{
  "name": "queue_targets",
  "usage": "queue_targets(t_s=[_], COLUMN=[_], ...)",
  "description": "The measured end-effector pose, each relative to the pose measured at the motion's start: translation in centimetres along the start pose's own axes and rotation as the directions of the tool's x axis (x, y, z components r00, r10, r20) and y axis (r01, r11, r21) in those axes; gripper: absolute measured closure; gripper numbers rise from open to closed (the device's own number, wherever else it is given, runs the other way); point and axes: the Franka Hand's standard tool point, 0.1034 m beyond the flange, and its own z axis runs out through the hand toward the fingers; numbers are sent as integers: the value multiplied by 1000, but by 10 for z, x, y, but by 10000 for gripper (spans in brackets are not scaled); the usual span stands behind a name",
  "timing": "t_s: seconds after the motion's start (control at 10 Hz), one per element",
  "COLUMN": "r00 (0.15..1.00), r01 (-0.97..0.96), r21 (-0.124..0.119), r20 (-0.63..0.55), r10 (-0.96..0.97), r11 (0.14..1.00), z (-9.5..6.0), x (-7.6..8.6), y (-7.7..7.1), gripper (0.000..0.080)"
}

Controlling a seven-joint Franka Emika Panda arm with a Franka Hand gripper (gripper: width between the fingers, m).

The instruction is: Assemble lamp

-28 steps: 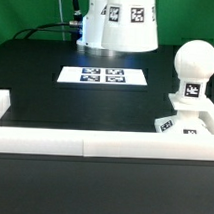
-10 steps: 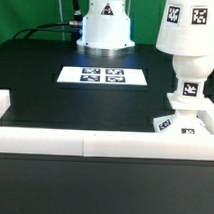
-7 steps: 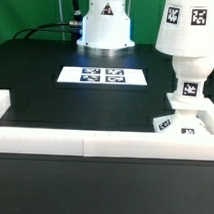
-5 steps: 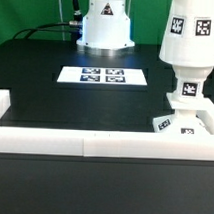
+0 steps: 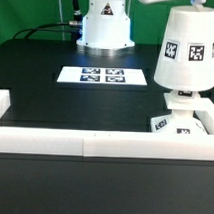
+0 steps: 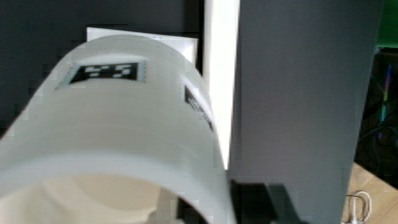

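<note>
The large white cone-shaped shade [image 5: 187,53], with square tags on its side, hangs slightly tilted over the bulb at the exterior view's right. The ball of the bulb is hidden inside it; only the bulb's neck [image 5: 182,98] shows below the rim. The flat square base [image 5: 186,123] lies under it against the white wall. In the wrist view the shade [image 6: 125,130] fills most of the picture. My gripper [image 6: 222,205] is at the shade's rim, with one dark finger [image 6: 267,205] outside the wall, and appears shut on it. In the exterior view the gripper is partly visible at the top right edge.
The marker board [image 5: 101,75] lies flat on the black table behind the middle. A white wall [image 5: 94,145] runs along the front, with a raised end at the exterior view's left [image 5: 3,103]. The robot's white pedestal [image 5: 105,20] stands at the back.
The shade was carried from the back centre to the right, over the bulb, then lowered. It now covers the bulb's ball, which was still visible earlier.
</note>
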Motion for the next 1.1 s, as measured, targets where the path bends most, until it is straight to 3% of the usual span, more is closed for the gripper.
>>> queue_targets(t_s=[0.3, 0.5, 0.6, 0.7, 0.9, 1.0, 1.1], r00=[1000, 1000, 1000, 1000, 1000, 1000, 1000], r01=[0, 1, 0, 1, 0, 0, 0], r21=[-5, -6, -6, -6, -6, -6, -6], r20=[8, 3, -5, -6, -9, -11, -12], r10=[0, -1, -1, -1, 0, 0, 0], r11=[1000, 1000, 1000, 1000, 1000, 1000, 1000], z=[16, 17, 17, 16, 14, 12, 10], x=[-1, 0, 1, 1, 2, 2, 1], y=[-2, -2, -1, -1, -1, -1, -1], gripper=[755, 755, 689, 689, 347, 212, 212])
